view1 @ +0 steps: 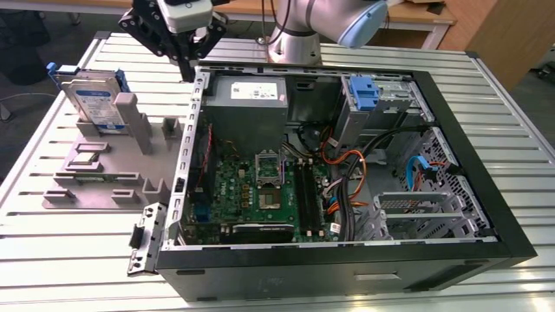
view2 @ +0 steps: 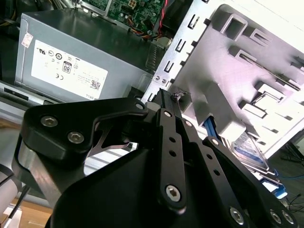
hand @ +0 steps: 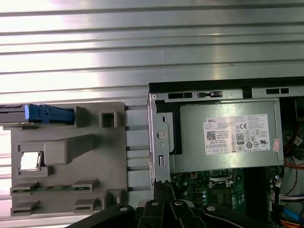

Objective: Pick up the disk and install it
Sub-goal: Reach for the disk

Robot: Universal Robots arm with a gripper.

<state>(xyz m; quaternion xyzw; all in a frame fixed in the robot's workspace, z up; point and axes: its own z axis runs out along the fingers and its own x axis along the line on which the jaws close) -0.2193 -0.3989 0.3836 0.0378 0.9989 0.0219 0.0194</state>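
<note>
The disk is a silver drive with a white-and-blue label in a bright blue carrier. It stands upright in a slot at the back of the grey fixture, on the exterior view's left. In the first wrist view the disk appears edge-on, and in the second wrist view the disk lies behind the fixture's posts. My gripper hangs above the case's back corner, to the right of the disk and apart from it. Its fingers are shut together with nothing between them, tips near the case wall.
The open computer case lies on a slatted metal table. Inside are the grey power-supply box, the motherboard, an upright blue bracket, cables and a metal drive cage. The fixture also holds a small chip.
</note>
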